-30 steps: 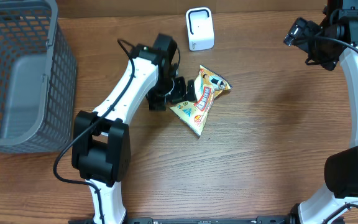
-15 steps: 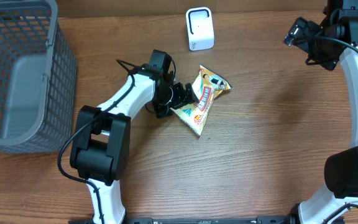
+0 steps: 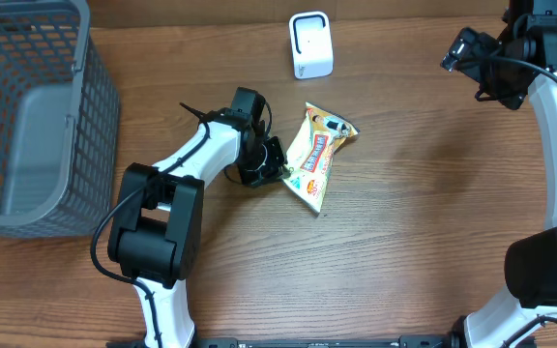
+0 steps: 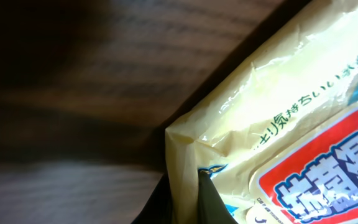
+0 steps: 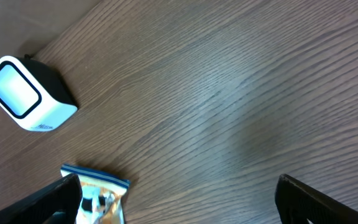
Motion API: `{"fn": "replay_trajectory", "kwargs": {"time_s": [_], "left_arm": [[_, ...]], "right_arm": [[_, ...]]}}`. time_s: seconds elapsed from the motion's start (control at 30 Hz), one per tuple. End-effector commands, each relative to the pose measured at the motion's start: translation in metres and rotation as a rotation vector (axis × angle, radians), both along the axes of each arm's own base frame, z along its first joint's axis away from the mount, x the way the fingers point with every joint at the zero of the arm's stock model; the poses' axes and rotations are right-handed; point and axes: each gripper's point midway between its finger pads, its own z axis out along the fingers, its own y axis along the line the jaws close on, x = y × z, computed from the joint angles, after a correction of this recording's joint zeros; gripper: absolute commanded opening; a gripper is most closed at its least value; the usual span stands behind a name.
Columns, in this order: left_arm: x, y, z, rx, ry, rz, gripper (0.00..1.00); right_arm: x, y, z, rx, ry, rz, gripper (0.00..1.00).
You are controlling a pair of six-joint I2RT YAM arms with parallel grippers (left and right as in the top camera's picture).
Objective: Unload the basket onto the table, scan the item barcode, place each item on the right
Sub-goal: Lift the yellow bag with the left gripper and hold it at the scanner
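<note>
Pinching snack bag [image 3: 315, 158] by its left edge with left gripper [image 3: 277, 166], jaws clenched on it. Lying flat on bench [image 3: 404, 213], near white scanner [image 3: 310, 44]. Right gripper [image 3: 464, 50] well apart at far corner, jaws released wide.
</note>
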Motion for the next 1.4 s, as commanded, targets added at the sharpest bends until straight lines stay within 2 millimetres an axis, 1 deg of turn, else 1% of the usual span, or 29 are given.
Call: {"fn": "replay_trajectory", "kwargs": {"time_s": [0.0, 0.07, 0.13, 0.2, 0.27, 0.3, 0.4, 0.47, 0.53, 0.57, 0.67, 0.7, 0.83, 0.9, 1.03, 1.13, 1.23, 1.3, 1.37], "left_arm": [[0.015, 0.019, 0.017, 0.09, -0.061, -0.037, 0.04], [0.02, 0.038, 0.034, 0.207, -0.072, -0.024, 0.04], [0.027, 0.059, 0.058, 0.339, -0.105, -0.01, 0.04], [0.034, 0.078, 0.092, 0.467, -0.164, 0.002, 0.04], [0.037, 0.089, 0.122, 0.548, -0.218, 0.007, 0.04], [0.039, 0.093, 0.139, 0.581, -0.251, 0.004, 0.04], [0.038, 0.102, 0.179, 0.652, -0.33, 0.017, 0.04], [0.033, 0.102, 0.198, 0.665, -0.368, 0.02, 0.04], [0.028, 0.1, 0.21, 0.677, -0.394, 0.014, 0.04], [0.025, 0.102, 0.213, 0.711, -0.401, 0.012, 0.04], [0.016, 0.121, 0.222, 0.899, -0.409, 0.081, 0.04], [0.015, 0.124, 0.223, 0.944, -0.409, 0.086, 0.04], [0.011, 0.117, 0.215, 1.038, -0.399, 0.019, 0.04], [0.011, 0.116, 0.213, 1.102, -0.396, -0.003, 0.04], [0.004, 0.134, 0.216, 1.283, -0.375, 0.036, 0.04], [0.002, 0.137, 0.21, 1.314, -0.344, 0.021, 0.04], [0.004, 0.138, 0.208, 1.334, -0.342, 0.013, 0.04], [0.005, 0.137, 0.206, 1.331, -0.339, 0.017, 0.04], [0.002, 0.131, 0.199, 1.284, -0.317, 0.023, 0.04]], "right_arm": [[0.001, -0.001, 0.004, -0.008, -0.01, 0.001, 1.0], [0.001, -0.001, 0.004, -0.008, -0.01, 0.001, 1.0], [0.001, -0.001, 0.004, -0.008, -0.01, 0.001, 1.0], [0.001, -0.001, 0.004, -0.008, -0.01, 0.001, 1.0], [0.001, -0.001, 0.004, -0.008, -0.01, 0.001, 1.0], [0.001, -0.001, 0.004, -0.008, -0.01, 0.001, 1.0], [0.001, -0.001, 0.004, -0.008, -0.01, 0.001, 1.0], [0.001, -0.001, 0.004, -0.008, -0.01, 0.001, 1.0], [0.001, -0.001, 0.004, -0.008, -0.01, 0.001, 1.0], [0.001, -0.001, 0.004, -0.008, -0.01, 0.001, 1.0], [0.001, -0.001, 0.004, -0.008, -0.01, 0.001, 1.0], [0.001, -0.001, 0.004, -0.008, -0.01, 0.001, 1.0], [0.001, -0.001, 0.004, -0.008, -0.01, 0.001, 1.0], [0.001, -0.001, 0.004, -0.008, -0.01, 0.001, 1.0], [0.001, -0.001, 0.004, -0.008, -0.01, 0.001, 1.0], [0.001, -0.001, 0.004, -0.008, -0.01, 0.001, 1.0], [0.001, -0.001, 0.004, -0.008, -0.01, 0.001, 1.0], [0.001, -0.001, 0.004, -0.008, -0.01, 0.001, 1.0], [0.001, -0.001, 0.004, -0.008, -0.01, 0.001, 1.0]]}}
